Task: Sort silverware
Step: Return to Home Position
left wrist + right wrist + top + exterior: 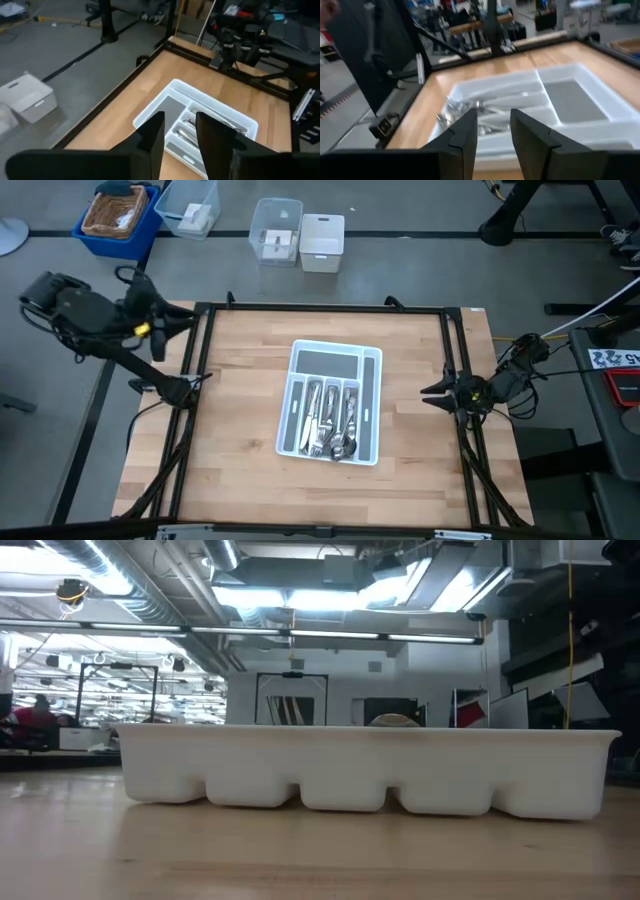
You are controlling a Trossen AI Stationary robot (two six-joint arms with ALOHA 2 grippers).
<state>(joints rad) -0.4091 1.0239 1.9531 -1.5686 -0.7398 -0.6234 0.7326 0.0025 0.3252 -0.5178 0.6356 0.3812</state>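
The silverware lies in a shiny heap in the narrow slots of the white divided tray, which rests flat at the table's middle. It also shows in the left wrist view and the right wrist view. In the low view only the tray's white side wall shows, and the silverware is hidden behind it. My left gripper hovers open at the table's left edge. My right gripper hovers open at the right edge. Both point toward the tray from well apart.
The tray's wide far slot and its side slots show bare grey lining. Black frame rails run along the table's left, right and far edges. Storage bins stand on the floor beyond the far edge. Bare wood surrounds the tray.
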